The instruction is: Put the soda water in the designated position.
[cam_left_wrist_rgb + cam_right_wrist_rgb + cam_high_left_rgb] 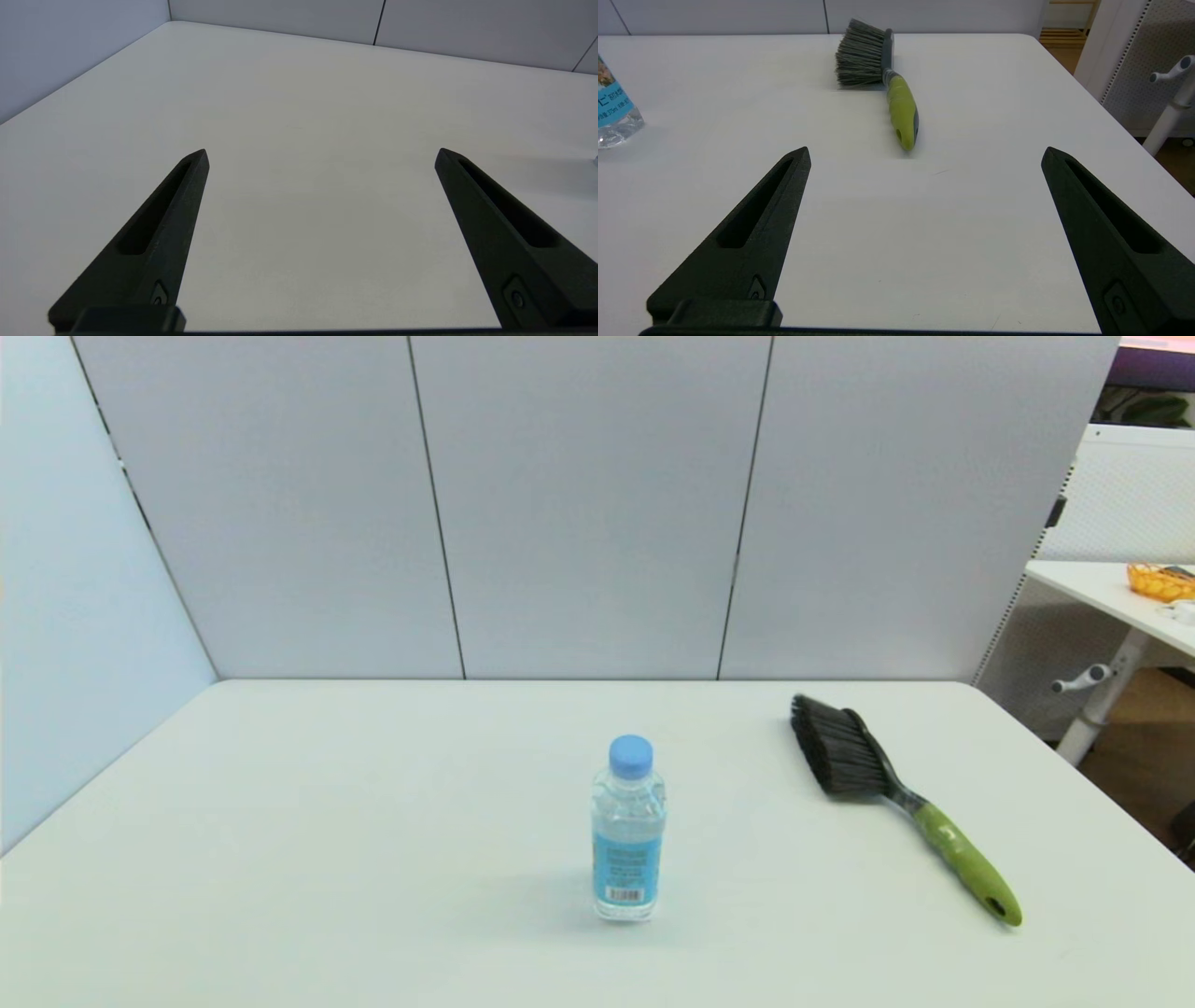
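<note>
Nearest to us, both arms sit low at the near edge of the white counter [280, 821], out of the head view. Our left gripper [321, 156] has its fingers wide apart over bare counter, holding nothing. Our right gripper [926, 154] is the same, fingers spread and empty, facing the brush [882, 74] ahead of it, with the base of the bottle showing off to one side.

A little farther out, the soda water [628, 831] stands upright near the middle of the counter, its light-blue cap [631, 756] screwed on and colourless liquid inside. It touches nothing, and neither gripper is near it. We judge the task to be at its very start: the bottle has not been grasped or lifted, so the reach, the grip, the carry and the set-down are all left. No marked spot or designated position shows on the counter, so we cannot tell where the bottle is meant to go.

The blue label wraps the bottle's lower half, with a barcode near the bottom; the printed lines above it are too small for us to read, and we can name no brand.

Farther right and back, well apart from the bottle, the brush lies flat, black bristles toward the grey wall panels [588, 504], green handle toward us
</note>
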You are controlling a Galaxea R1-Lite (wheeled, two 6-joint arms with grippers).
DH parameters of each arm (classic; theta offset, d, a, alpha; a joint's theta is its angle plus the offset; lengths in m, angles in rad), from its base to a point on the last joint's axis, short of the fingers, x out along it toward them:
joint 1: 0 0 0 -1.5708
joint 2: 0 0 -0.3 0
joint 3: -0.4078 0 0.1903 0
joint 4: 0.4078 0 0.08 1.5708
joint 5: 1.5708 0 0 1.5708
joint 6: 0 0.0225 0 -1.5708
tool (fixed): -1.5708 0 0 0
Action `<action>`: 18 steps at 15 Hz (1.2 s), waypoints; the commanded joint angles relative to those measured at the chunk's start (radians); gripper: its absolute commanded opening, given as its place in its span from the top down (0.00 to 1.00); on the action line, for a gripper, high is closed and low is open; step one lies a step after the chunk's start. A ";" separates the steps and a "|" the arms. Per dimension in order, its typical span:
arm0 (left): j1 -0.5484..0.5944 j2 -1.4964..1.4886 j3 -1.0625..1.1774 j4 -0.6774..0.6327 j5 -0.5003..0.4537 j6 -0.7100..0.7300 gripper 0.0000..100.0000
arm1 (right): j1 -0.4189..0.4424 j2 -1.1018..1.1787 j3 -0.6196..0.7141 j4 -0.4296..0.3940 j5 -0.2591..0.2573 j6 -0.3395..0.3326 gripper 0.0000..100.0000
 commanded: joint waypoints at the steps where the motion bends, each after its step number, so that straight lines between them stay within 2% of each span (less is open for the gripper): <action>1: 0.000 0.001 0.000 0.000 0.001 -0.001 0.00 | 0.000 0.001 -0.001 0.000 0.000 0.001 0.00; 14: 0.000 0.007 -0.002 -0.001 -0.001 -0.007 0.00 | 0.000 0.001 0.000 0.000 0.000 0.000 0.00; 15: 0.000 0.030 -0.031 -0.003 -0.014 0.041 0.00 | 0.000 0.001 0.000 0.000 0.000 0.001 0.00; 18: -0.005 0.199 -0.181 -0.001 -0.228 0.131 0.00 | 0.000 0.001 0.000 0.000 0.000 0.001 0.00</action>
